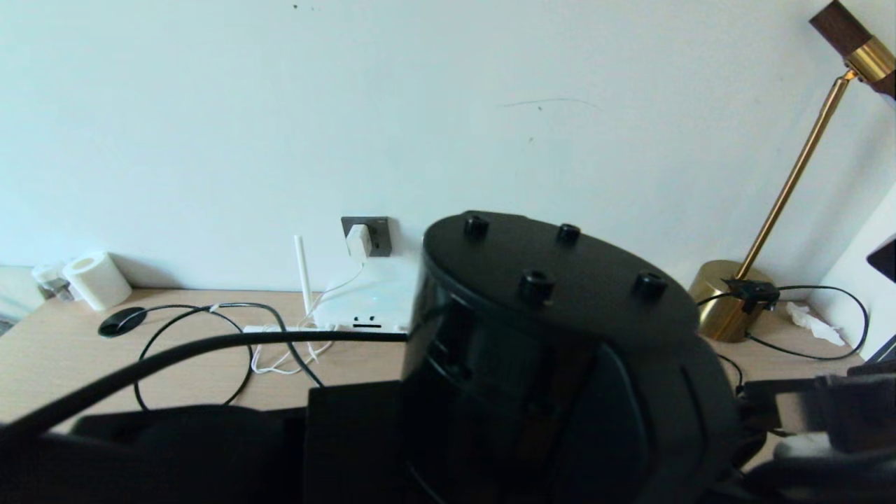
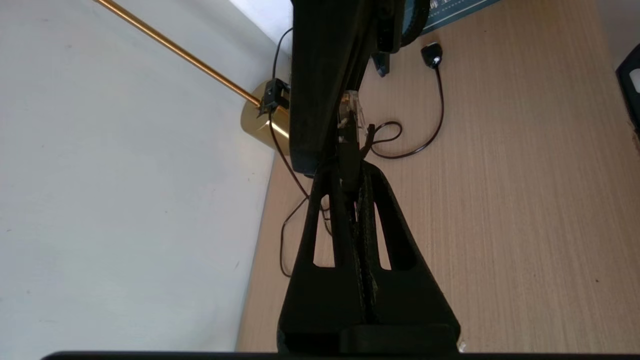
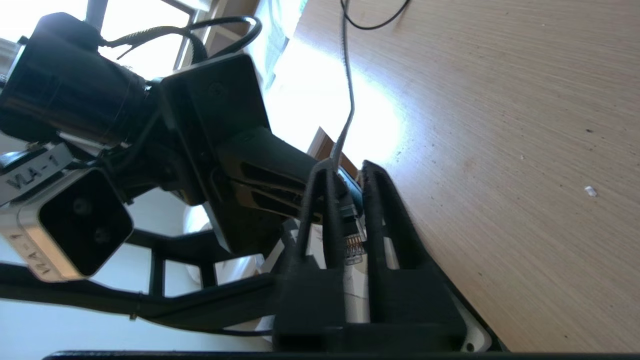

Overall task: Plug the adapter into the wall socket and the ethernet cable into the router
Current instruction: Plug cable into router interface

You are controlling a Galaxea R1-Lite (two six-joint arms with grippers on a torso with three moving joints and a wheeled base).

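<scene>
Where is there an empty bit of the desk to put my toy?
Bare wood lies between the white paper roll and the looping thin black cable. Around the flat white router cords crowd; beside the brass lamp base another cable loops.

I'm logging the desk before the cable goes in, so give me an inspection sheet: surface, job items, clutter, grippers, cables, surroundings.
Surface: light wooden desk against the wall.
Job's things: adapter sits in the wall socket; router below it; ethernet cable not yet in the router.
Clutter: paper roll, crumpled tissue.
Grippers: left gripper and right gripper are both shut on the ethernet cable's end.
Cables: thin black cable looped on the desk; white cord beside the router.
Surroundings: white wall, brass lamp.
</scene>
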